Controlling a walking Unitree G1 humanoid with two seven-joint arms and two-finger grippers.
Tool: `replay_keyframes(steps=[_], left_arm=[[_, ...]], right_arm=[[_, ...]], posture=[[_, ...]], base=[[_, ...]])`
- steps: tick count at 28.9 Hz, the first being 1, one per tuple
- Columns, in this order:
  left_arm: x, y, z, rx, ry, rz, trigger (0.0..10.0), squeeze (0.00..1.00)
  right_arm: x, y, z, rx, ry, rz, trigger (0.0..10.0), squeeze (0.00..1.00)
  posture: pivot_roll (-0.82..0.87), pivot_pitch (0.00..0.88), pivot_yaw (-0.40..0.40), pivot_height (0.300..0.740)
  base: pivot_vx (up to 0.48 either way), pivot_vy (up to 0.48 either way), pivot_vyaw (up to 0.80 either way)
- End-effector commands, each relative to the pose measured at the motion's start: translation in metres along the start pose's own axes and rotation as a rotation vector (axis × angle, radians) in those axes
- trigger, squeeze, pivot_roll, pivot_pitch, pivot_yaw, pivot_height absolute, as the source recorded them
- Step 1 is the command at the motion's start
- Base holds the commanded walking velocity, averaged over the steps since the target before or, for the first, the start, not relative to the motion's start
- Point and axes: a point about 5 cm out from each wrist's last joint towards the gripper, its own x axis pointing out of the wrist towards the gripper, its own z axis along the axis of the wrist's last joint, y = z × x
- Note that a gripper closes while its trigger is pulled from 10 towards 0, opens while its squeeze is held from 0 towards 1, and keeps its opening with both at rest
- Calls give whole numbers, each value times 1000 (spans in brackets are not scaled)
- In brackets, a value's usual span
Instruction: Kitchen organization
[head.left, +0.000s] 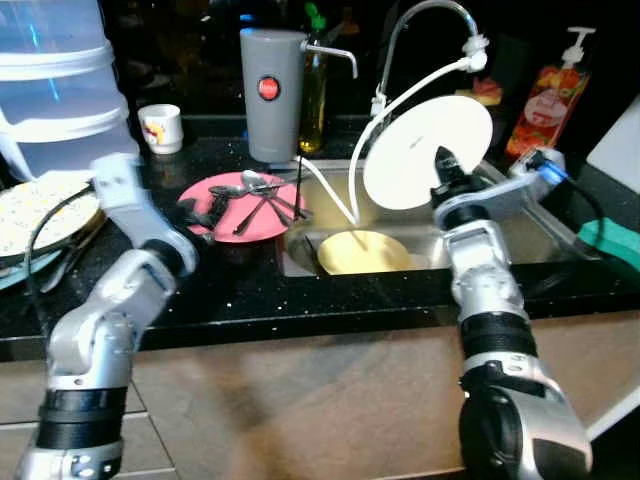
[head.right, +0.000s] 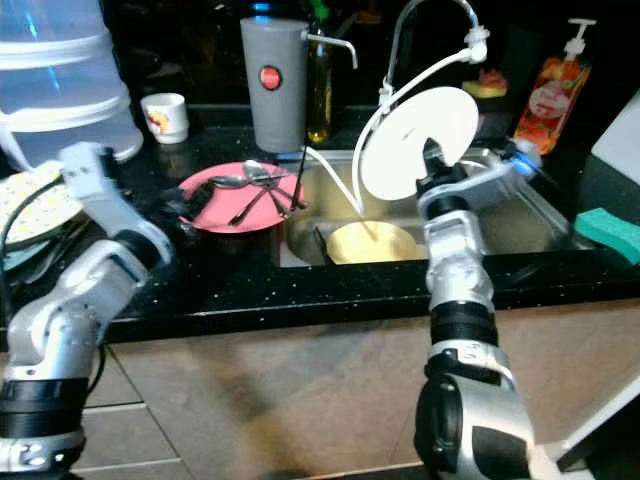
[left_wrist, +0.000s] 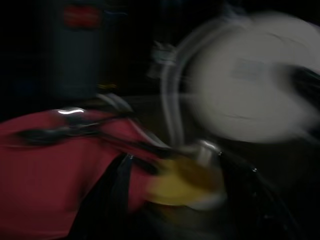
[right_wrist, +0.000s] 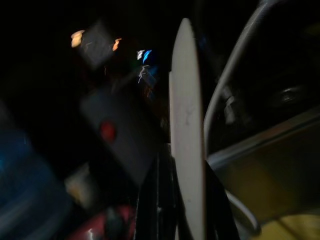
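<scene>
— Where was the white plate seen?

— It was held upright above the sink, clamped edge-on between the fingers of the right gripper, with a yellow plate lying in the sink below.

— And the left gripper?

— It was placed at the pink plate of cutlery on the worktop, left of the sink; whether its fingers were parted could not be told.
</scene>
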Motion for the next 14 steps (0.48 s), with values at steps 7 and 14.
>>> replay_keyframes(steps=[7, 14], left_arm=[[9, -26, -29, 208, 154, -184, 10000, 0], [3, -14, -43, 289, 241, -157, 10000, 0]], right_arm=[[-14, 19, -47, -363, 146, 145, 0, 0], [-23, 15, -65, -451, 248, 162, 3608, 0]], posture=[[105, 42, -14, 740], [102, 41, -13, 740]], base=[[0, 0, 0], [0, 0, 0]])
